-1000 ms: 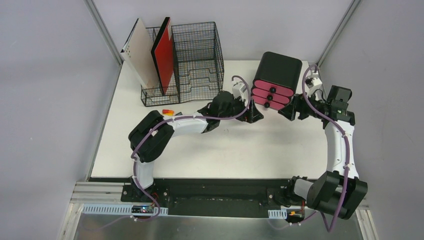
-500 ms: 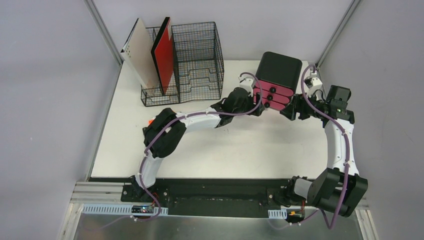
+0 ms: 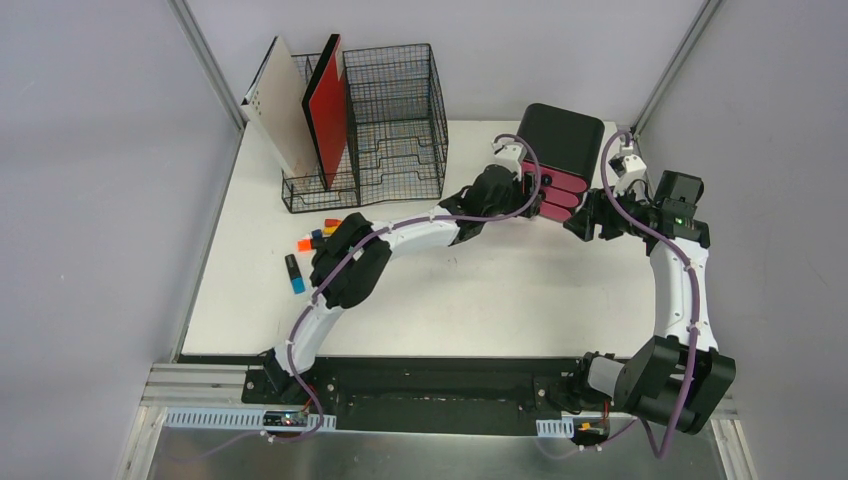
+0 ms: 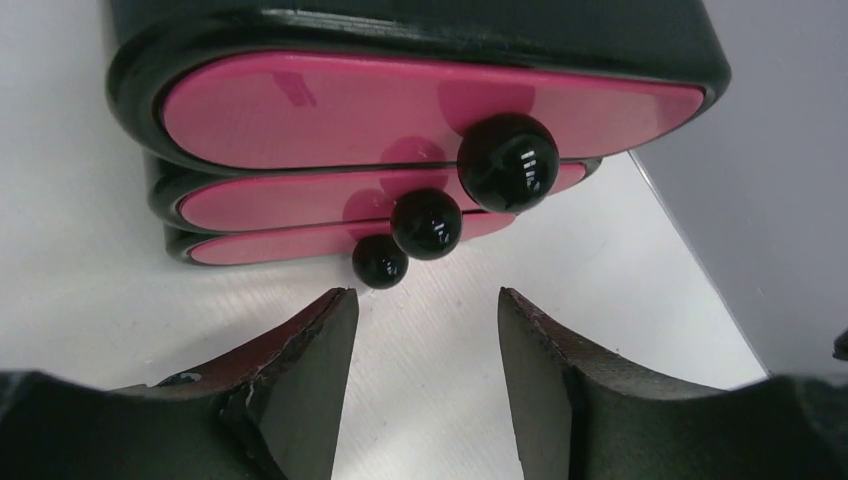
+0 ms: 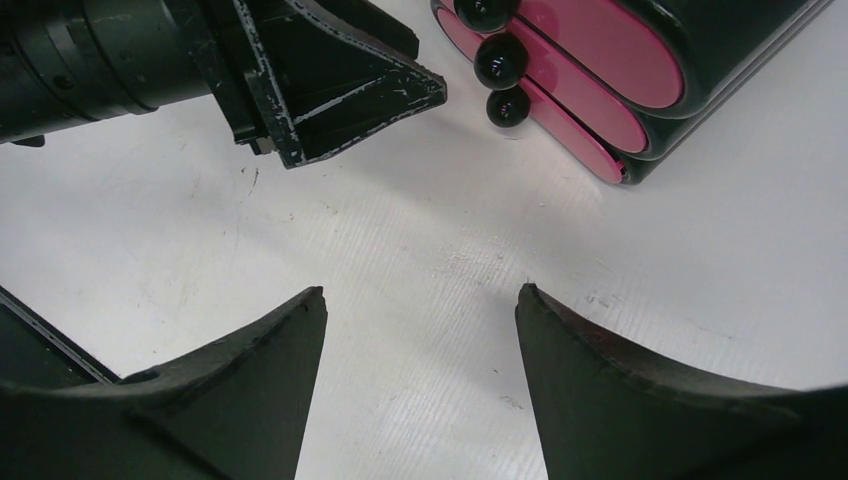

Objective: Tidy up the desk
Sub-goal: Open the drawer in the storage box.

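The white desk [image 3: 500, 290] carries a black box with three pink drawers [image 3: 556, 140] at the back right. My left gripper [image 3: 524, 196] reaches up to the drawer fronts. In the left wrist view its jaws [image 4: 428, 300] stand open with only bare desk between them, just short of the lowest black knob [image 4: 380, 262]. The drawers [image 4: 330, 105] look pushed in. My right gripper [image 3: 586, 222] hovers right of the box, open and empty [image 5: 420, 295]. From there I see the left gripper's fingers [image 5: 340, 90] beside the knobs [image 5: 498, 62].
A black wire-mesh organizer [image 3: 392, 120] with a beige board [image 3: 285, 105] and a red-and-black book [image 3: 328, 110] stands at the back left. Several markers [image 3: 296, 274] lie near the left arm's elbow, more [image 3: 333, 224] in front of the organizer. Grey walls enclose the desk.
The left arm has stretched rightward and away to the drawer box, and its jaws have narrowed. Markers under the arm have come into view. The right arm has barely moved.
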{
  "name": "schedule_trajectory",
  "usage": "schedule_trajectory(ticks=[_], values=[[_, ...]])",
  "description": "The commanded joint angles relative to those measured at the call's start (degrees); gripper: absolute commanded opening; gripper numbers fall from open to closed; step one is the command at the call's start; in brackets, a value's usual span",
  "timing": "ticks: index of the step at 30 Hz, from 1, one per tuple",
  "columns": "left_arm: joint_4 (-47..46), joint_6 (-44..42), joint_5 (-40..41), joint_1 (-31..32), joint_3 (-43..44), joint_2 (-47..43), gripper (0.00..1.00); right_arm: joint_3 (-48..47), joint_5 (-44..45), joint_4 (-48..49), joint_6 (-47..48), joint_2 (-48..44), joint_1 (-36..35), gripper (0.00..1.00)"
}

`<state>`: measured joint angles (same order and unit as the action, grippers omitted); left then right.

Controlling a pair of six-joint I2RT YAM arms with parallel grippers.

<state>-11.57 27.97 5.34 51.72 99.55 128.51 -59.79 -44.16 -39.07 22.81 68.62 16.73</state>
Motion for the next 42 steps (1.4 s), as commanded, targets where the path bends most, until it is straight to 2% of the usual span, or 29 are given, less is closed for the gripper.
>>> schedule_trajectory(ticks=[1,13,28,37,42], values=[[0.86,1.91,2.33,0.10,5.45,2.12,0.54,-0.61,0.22,1.97,1.10,-2.30,0.45,0.72],[2.16,7.09,2.68,-0.46,11.53,7.18,0.51,-0.44,-0.74,2.07,1.27,-2.73,0.58,0.72],[2.95,15.27,7.14,-0.93,15.39,10.72,0.50,-0.27,-1.43,2.04,1.63,-2.68,0.67,0.72],[4.41,18.68,9.51,-1.01,17.77,12.90,0.35,-0.24,-1.59,2.06,1.87,-2.54,0.67,0.72],[4.71,18.61,9.44,-1.01,16.19,11.54,0.18,-0.24,-1.80,2.02,1.89,-2.46,0.67,0.72]])
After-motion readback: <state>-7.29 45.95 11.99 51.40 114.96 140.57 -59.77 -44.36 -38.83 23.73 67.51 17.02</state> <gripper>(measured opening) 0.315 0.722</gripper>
